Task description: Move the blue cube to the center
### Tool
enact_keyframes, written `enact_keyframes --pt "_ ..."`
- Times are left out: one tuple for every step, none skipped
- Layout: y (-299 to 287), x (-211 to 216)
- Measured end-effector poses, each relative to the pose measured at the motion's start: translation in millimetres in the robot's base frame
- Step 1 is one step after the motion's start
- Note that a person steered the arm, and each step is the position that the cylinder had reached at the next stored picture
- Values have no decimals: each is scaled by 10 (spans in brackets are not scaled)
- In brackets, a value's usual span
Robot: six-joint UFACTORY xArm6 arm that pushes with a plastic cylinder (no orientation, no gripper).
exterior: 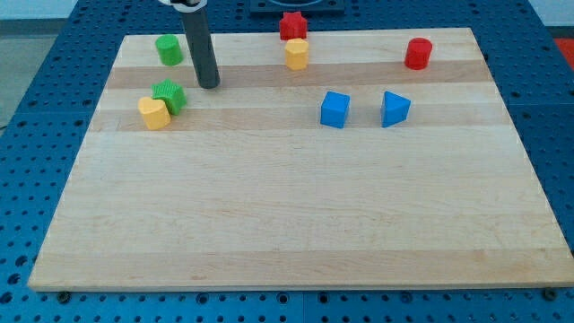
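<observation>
The blue cube (334, 109) sits on the wooden board (296, 224), right of the middle and toward the view's top. A blue triangular block (394, 109) lies just to its right, apart from it. My tip (209, 86) rests on the board at the upper left, far to the left of the blue cube. It stands just right of and above the green star-shaped block (169, 96), which touches a yellow block (154, 114).
A green cylinder (169, 49) stands at the upper left. A red star-shaped block (292, 26) and a yellow block (297, 54) sit at the top middle. A red cylinder (418, 54) stands at the upper right.
</observation>
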State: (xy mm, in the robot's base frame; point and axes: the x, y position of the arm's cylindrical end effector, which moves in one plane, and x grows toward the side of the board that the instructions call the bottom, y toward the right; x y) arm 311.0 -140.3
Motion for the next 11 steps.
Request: enact_keyframes --pt "694 140" --pt "1660 335" --pt "2442 378" --pt "2347 781" --pt "2154 1045" --pt "2005 1066" --pt "1935 1066" --pt "1791 1037" --pt "1550 1054" --pt "1416 1051" --pt "1827 885"
